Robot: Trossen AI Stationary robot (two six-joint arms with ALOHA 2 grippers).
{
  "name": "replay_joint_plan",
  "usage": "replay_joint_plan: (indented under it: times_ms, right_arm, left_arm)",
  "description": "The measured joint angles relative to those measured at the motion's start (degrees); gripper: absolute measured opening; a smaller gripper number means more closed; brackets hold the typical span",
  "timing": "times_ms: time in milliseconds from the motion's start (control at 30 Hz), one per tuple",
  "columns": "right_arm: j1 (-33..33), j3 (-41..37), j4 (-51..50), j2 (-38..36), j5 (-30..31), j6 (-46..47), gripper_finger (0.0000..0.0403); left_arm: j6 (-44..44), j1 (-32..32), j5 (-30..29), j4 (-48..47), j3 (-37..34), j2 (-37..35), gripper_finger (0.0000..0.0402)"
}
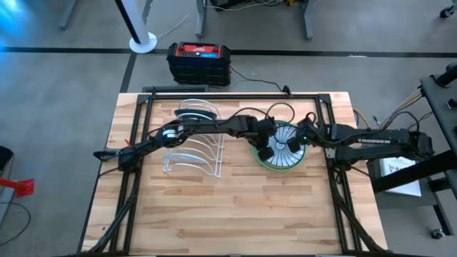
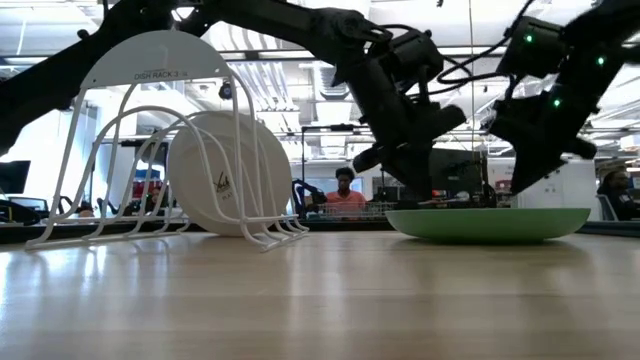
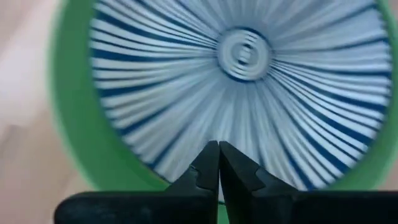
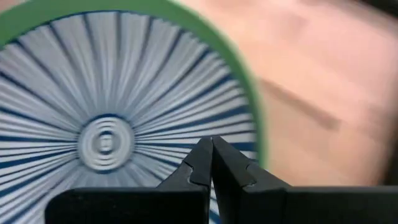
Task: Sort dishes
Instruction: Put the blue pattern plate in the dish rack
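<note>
Hovering over white plate with blue radial lines point(image 1: 284, 140) stacked in green plate point(image 1: 275, 165) on table point(image 1: 235, 207), left tool point(image 1: 264, 151) and right tool point(image 1: 294, 145) pressed together, empty, pale plate point(image 2: 220, 184) upright in wire rack point(image 2: 130, 150)

You have the wire rack point(image 1: 193, 146) left of centre in the high view, one plate point(image 2: 228, 186) standing in it. Right of it, a stack of plates point(image 1: 280, 148) lies flat on the surface point(image 1: 235, 214). Both pincers hang over that stack, the left pincer point(image 1: 263, 153) at its left edge, the right pincer point(image 1: 293, 143) nearer its upper right.
</note>
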Motion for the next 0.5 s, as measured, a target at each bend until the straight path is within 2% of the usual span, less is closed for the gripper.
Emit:
replay_joint_plan:
  times_ms: [133, 333, 500]
  right_arm:
    - [-0.82, 2.45, -4.87, 0.05, 1.14, 0.91, 0.0]
    - [-3.4, 1.41, -4.47, 1.9, -0.4, 0.22, 0.0]
    - [-5.65, 1.16, -3.47, 4.69, -1.58, -0.56, 0.0]
  left_arm:
    - [0.58, -0.92, 0.49, -1.39, -0.75, 0.76, 0.0]
    - [0.41, -0.92, -2.38, -1.08, -1.83, 0.8, 0.0]
    - [0.62, -0.79, -2.44, -0.8, -2.12, 0.95, 0.0]
